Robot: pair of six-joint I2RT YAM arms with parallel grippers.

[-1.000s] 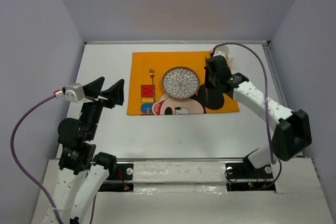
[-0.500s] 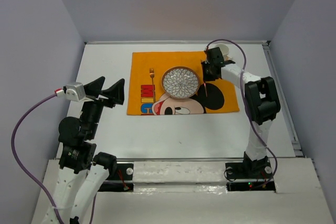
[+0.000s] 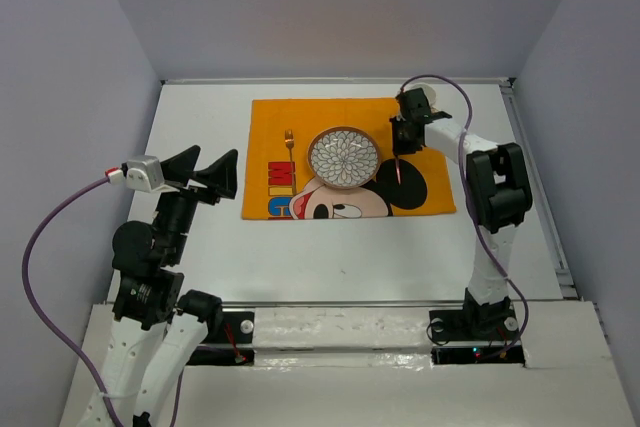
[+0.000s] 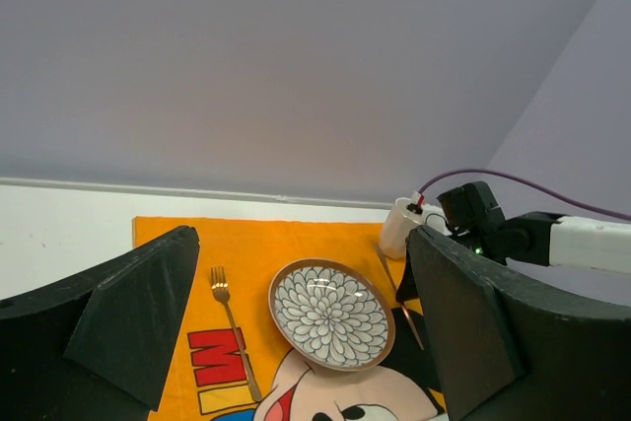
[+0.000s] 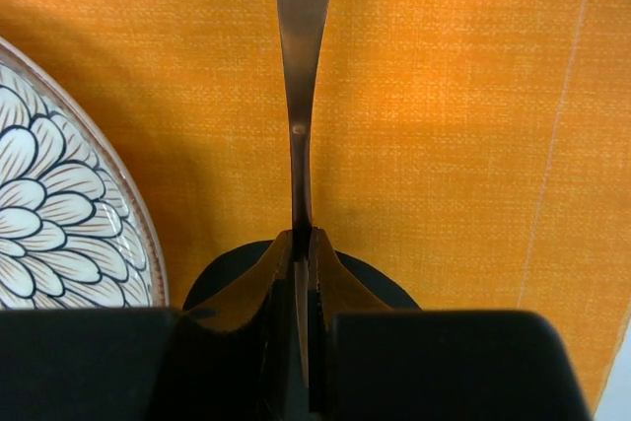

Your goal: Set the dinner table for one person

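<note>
Lilac-grey walls close in a large flat white rectangular bench (image 3: 200, 117), seen from above. On its far middle lies an orange Mickey Mouse cloth mat (image 3: 270, 117) carrying a round brown-rimmed plate with a petal pattern (image 3: 344, 157) and a gold fork (image 3: 289, 142) just left of it. A small white cup (image 3: 428, 100) stands near the mat's far right corner, partly behind the right arm. The right tool (image 3: 403, 145) hangs over the mat just right of the plate, pinching a slim copper-coloured knife (image 3: 401, 171) that points toward the near edge. The left tool (image 3: 205, 175) hovers spread wide above bare bench, left of the mat. Since a second ago the right arm has folded its elbow in; the left arm is unchanged.

From the left wrist, the spread fingers frame fork, plate and knife.

From the right wrist, the fingers press together on the knife's handle, with orange cloth beneath and the plate's rim at left. Whether the knife touches the cloth I cannot tell. The bench shows only as a white sliver at the lower right corner.
</note>
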